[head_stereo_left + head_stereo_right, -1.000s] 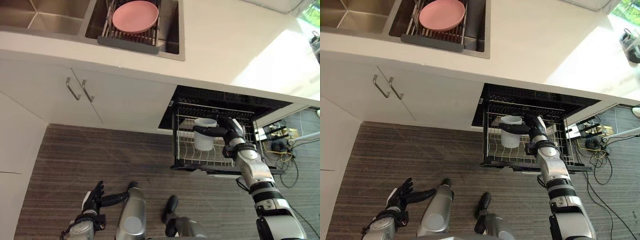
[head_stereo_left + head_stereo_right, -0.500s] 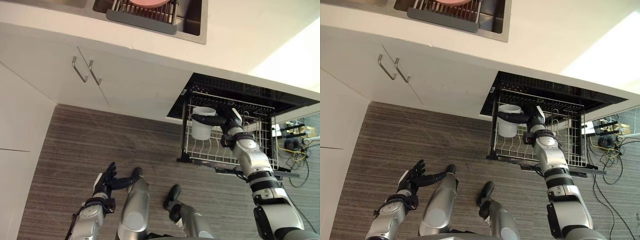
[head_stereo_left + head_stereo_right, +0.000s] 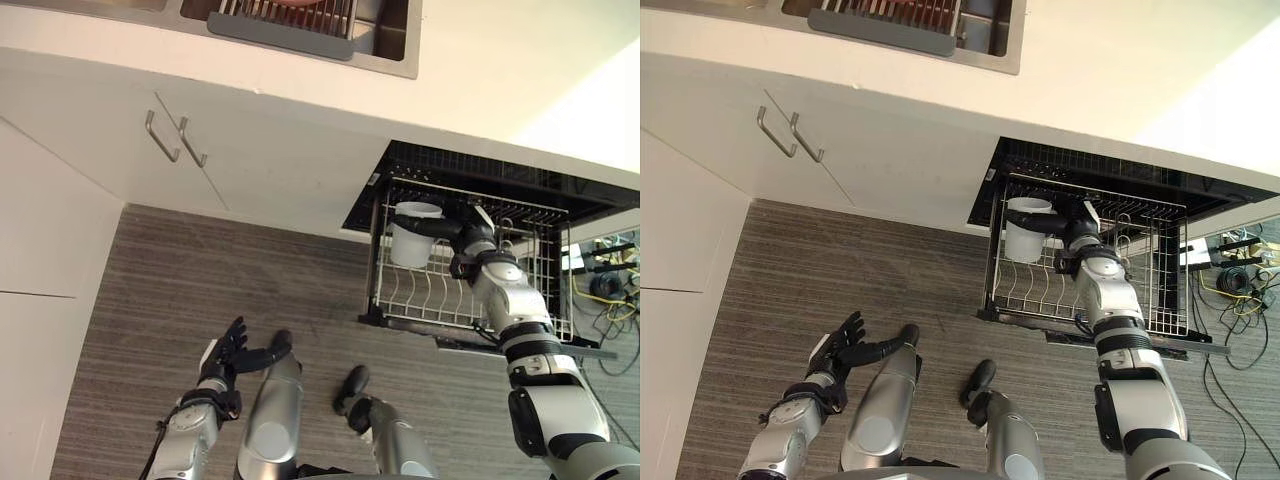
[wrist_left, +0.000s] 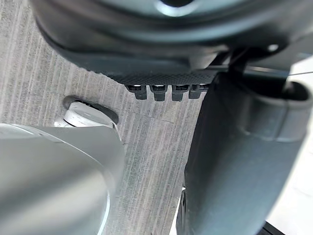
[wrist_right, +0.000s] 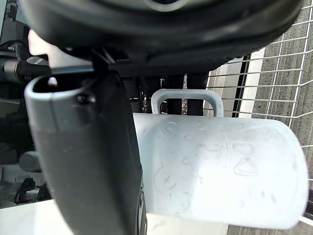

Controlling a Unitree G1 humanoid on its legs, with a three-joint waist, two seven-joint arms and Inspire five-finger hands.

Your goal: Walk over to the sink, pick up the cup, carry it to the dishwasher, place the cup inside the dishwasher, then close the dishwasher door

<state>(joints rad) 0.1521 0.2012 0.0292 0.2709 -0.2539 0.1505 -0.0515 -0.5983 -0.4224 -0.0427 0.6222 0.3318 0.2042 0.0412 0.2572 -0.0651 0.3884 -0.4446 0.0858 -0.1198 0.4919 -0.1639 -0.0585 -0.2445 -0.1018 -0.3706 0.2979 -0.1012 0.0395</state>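
The robot's right hand point(image 3: 469, 240) is reaching far and to the right into the open black dishwasher point(image 3: 455, 172), and its dark fingers and thumb are curling round a white translucent plastic cup point(image 3: 408, 250). The cup is sitting upright, rim up, at the left end of the pulled-out silver wire dishwasher rack point(image 3: 432, 296), with the wires directly beneath it; whether its base is resting on them cannot be told.

The head views are showing the cup as a plain tub. The right wrist view is adding a looped handle point(image 5: 187, 98) on its far side and raised markings on its wall, with the rack's mesh running behind it and the thumb pressing along the cup's side.

The left hand point(image 3: 228, 352) is hanging low at the near left over the striped grey-brown wooden floor point(image 3: 150, 290), its fingers straight and spread, holding nothing. Its own wrist view is looking down at floor planks past the dark thumb.

Far above, the head views are catching the white tabletop point(image 3: 500, 70), the corner of a steel sink point(image 3: 393, 35) with a grey slatted drainer point(image 3: 283, 20) in it, and two metal bar handles point(image 3: 166, 140) on the white cabinet doors to the left.
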